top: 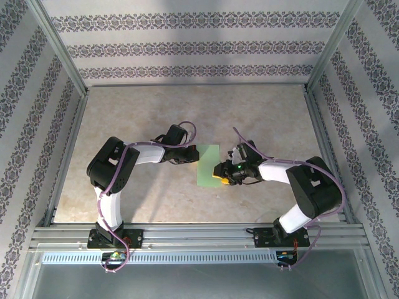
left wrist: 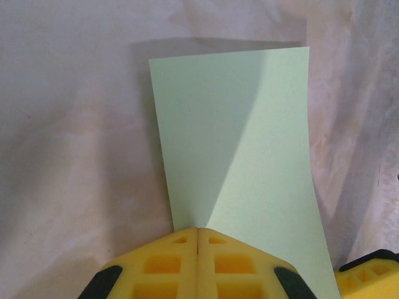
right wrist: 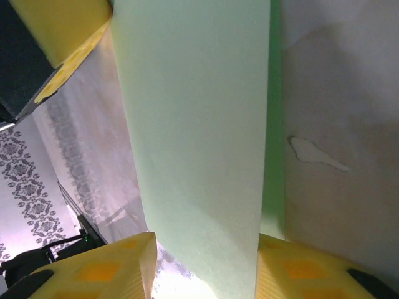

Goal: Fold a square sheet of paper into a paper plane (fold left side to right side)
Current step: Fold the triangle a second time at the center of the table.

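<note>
While the square sheet of paper (top: 207, 164) lies in the middle of the tabletop (top: 262, 112), doubled into a narrow strip, both arms crowd in on it from either side.

The left gripper (left wrist: 197, 232) has its jaws pressed fully together, tips planted at the strip's left edge. Whether they pinch the paper or only pin it down, the wrist view cannot say.

Over on the other side, the right gripper (right wrist: 202, 252) has its jaws standing partly apart, one yellow finger (right wrist: 118, 268) on each side of the pale green flap that runs up between them. That flap looks lifted and bowed, with a slightly deeper green layer showing beneath along its right edge. No firm hold on it can be made out.

Here is the danger, judging from this. The upper layer is not lying flat, so if the right jaws squeeze or drag now, they could buckle the flap and put a stray wrinkle in it instead of a clean crease. The left tips anchor just one spot, so a sideways tug could pivot the whole strip around it and leave the edges out of line. And thin paper on a smooth tabletop will slide readily once that anchor lifts.
</note>
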